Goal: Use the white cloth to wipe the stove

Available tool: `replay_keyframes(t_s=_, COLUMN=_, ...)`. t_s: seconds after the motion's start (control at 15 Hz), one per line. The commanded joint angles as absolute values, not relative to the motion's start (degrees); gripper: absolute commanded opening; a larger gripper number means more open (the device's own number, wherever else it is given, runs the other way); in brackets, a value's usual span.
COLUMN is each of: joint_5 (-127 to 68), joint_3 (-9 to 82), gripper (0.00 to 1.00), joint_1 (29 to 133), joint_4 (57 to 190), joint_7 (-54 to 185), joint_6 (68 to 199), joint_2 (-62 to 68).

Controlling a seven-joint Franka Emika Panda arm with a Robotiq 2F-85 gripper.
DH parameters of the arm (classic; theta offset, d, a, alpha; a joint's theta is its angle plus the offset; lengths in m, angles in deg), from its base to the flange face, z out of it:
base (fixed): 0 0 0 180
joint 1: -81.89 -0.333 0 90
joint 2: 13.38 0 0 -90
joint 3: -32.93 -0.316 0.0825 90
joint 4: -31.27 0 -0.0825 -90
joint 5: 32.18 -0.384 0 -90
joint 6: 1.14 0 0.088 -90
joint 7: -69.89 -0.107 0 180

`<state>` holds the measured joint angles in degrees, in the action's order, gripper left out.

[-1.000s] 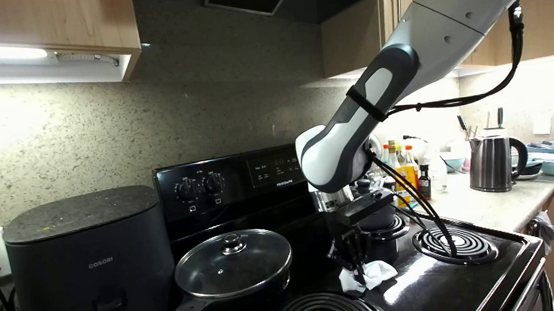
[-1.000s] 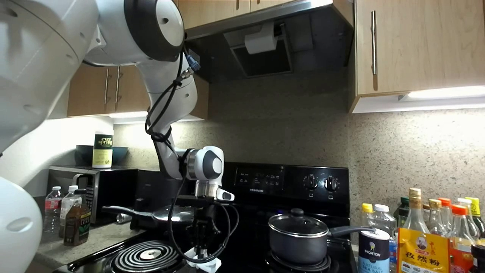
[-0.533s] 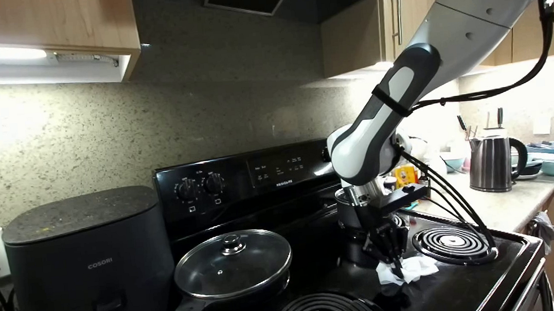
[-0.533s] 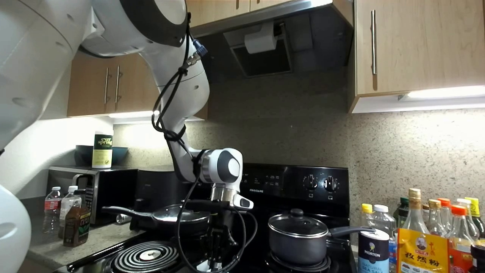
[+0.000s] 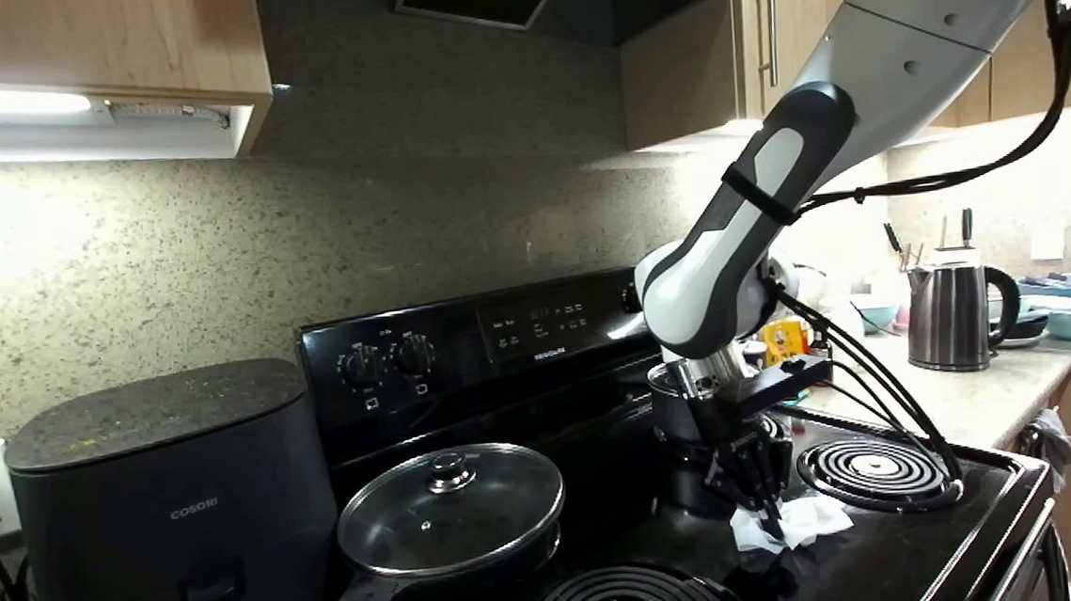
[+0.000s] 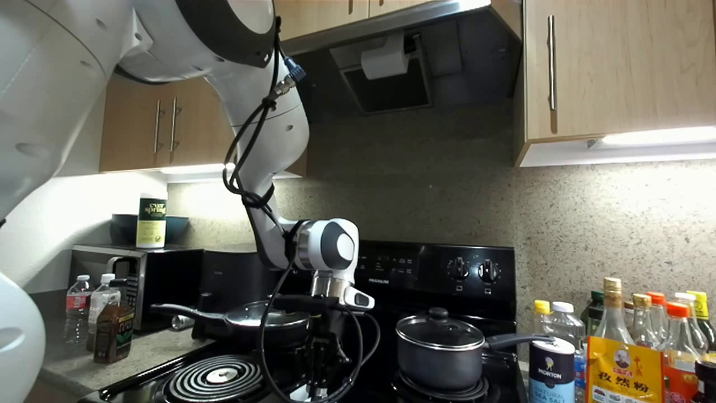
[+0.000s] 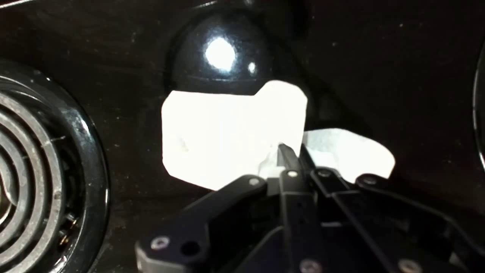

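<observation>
Lying at the middle of the wrist view, the white cloth (image 7: 227, 132) appeared to rest on the glossy black stove (image 5: 856, 570), a fold pinched in the clenched gripper (image 7: 296, 152). Pick-up was evidently done and wiping looked under way; specks (image 7: 401, 25) at the upper right suggested more to cover. How much was clean could not be told. A coil burner (image 7: 53, 174) sat apart at left; a lidded saucepan (image 6: 442, 361) stood low, right of centre, in an exterior view.

COSORI on air fryer (image 5: 178, 514), FRIGIDAIRE on stove (image 5: 873, 550) (MORTON on canister (image 6: 551, 372))
</observation>
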<state>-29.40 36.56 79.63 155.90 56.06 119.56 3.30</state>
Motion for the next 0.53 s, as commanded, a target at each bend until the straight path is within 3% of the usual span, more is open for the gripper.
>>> replay_keyframes(t_s=0.0, joint_5=-31.47, joint_3=35.68, gripper=0.0, joint_1=80.98, joint_4=160.06, joint_7=58.75, joint_6=119.02, joint_2=2.76)
replay_keyframes(t_s=0.47, joint_5=-33.3, joint_3=35.04, gripper=0.0, joint_1=81.09, joint_4=165.99, joint_7=61.61, joint_6=118.58, joint_2=-0.58)
